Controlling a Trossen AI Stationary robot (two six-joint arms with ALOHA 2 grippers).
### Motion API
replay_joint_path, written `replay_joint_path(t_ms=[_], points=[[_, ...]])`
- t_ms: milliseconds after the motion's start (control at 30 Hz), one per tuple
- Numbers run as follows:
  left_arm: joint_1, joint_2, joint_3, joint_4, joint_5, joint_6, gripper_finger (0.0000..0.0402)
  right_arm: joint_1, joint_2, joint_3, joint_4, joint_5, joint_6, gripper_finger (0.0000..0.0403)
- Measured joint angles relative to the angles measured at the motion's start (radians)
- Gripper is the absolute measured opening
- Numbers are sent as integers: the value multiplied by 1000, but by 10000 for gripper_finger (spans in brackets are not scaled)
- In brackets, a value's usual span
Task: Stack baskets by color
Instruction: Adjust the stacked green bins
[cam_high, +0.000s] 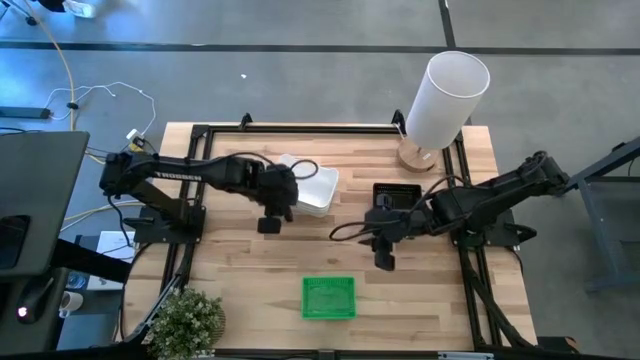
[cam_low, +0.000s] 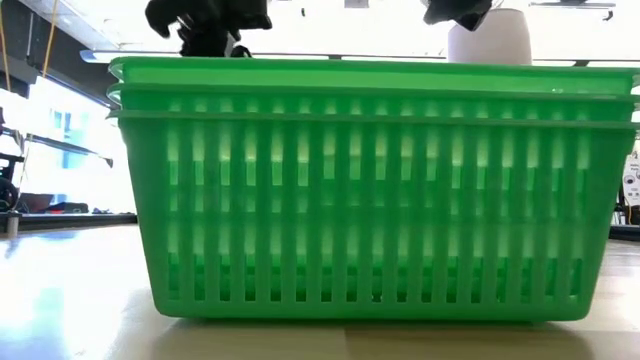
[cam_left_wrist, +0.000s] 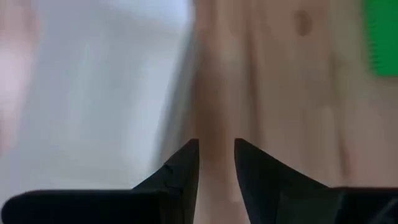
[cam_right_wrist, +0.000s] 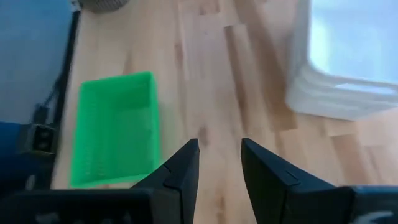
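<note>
Green baskets (cam_low: 372, 190) sit nested at the near edge, apparently sorted; white baskets (cam_high: 312, 185) lie just left of centre, black baskets (cam_high: 396, 195) right of centre; left gripper (cam_left_wrist: 216, 163) and right gripper (cam_right_wrist: 219, 163) hover slightly parted, empty.

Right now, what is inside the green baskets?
From above, the green baskets look empty. The low view shows three nested rims. The lower two baskets' insides are covered.

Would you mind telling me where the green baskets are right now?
In the high view, the green baskets sit stacked near the table's front edge, centred, right of the potted plant.
</note>
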Motion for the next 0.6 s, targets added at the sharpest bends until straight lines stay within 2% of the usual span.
replay_joint_path(t_ms=[300,600], points=[[-187,2,0,0,23,-214,90,49,34,-22,21,-27,52,108],[-338,2,0,-1,20,-522,90,74,158,-22,214,-100,-63,108]])
